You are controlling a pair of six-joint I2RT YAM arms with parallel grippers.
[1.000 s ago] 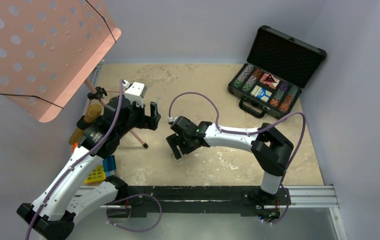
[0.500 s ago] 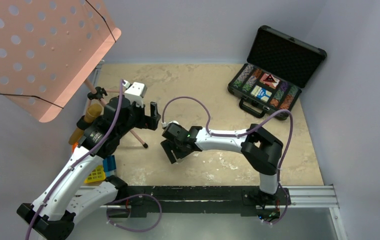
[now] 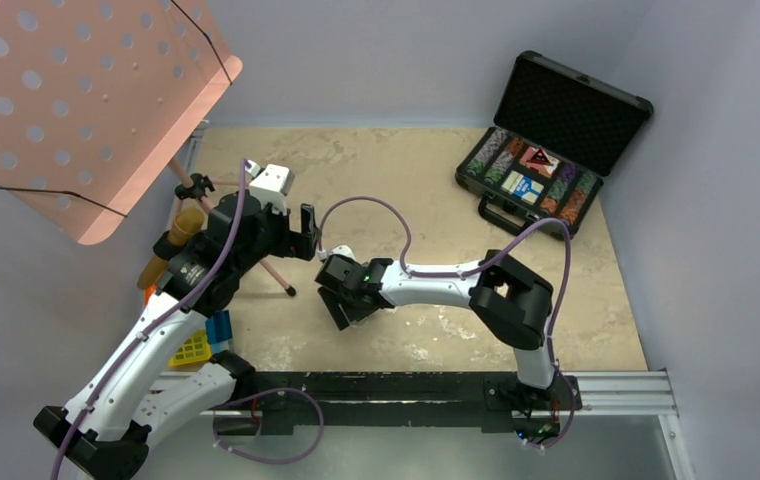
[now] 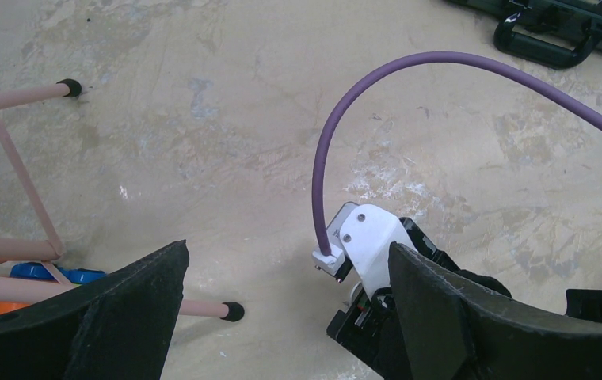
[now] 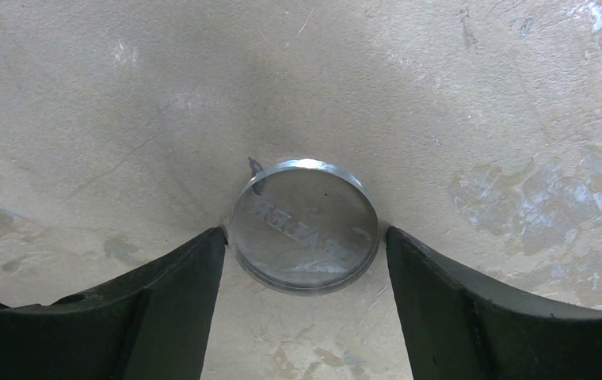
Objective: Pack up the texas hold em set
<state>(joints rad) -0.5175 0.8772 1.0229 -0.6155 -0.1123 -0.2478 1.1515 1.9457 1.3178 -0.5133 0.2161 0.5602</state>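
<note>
From above, the case [image 3: 566,115] stands open on the desk [image 3: 406,160], with chips [image 3: 491,152] and two decks [image 3: 522,185] inside. The right end effector [image 3: 341,300] hangs low over the desk, well left of the case and nearer the arm bases. The left end effector [image 3: 303,232] is further left of the case still, by the pink stand [image 3: 86,100].

Left wrist: the left end effector is spread wide with nothing between its fingers. The case's handle [image 4: 531,43] shows at top right.

Right wrist: the right end effector is open, its fingers [image 5: 163,301] flanking a clear button [image 5: 304,226] that lies flat on the desk, unclamped.
</note>
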